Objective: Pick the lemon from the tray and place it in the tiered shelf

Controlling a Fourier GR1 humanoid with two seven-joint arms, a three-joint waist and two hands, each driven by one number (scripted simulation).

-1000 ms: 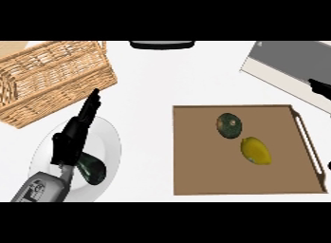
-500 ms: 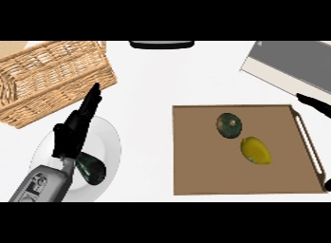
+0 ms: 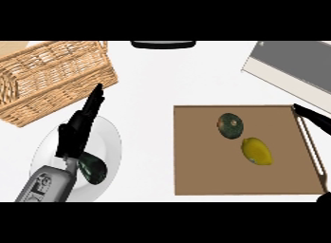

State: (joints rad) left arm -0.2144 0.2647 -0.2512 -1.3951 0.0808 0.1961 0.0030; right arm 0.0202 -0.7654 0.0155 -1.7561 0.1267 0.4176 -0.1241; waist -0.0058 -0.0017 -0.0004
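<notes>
The lemon lies on the brown tray, just beside a dark green fruit. The right hand is over the tray's right edge, apart from the lemon, with straight fingers and holding nothing. The left hand rests open over a plate. The tiered shelf stands behind the tray.

yellow lemon, brown tray
</notes>
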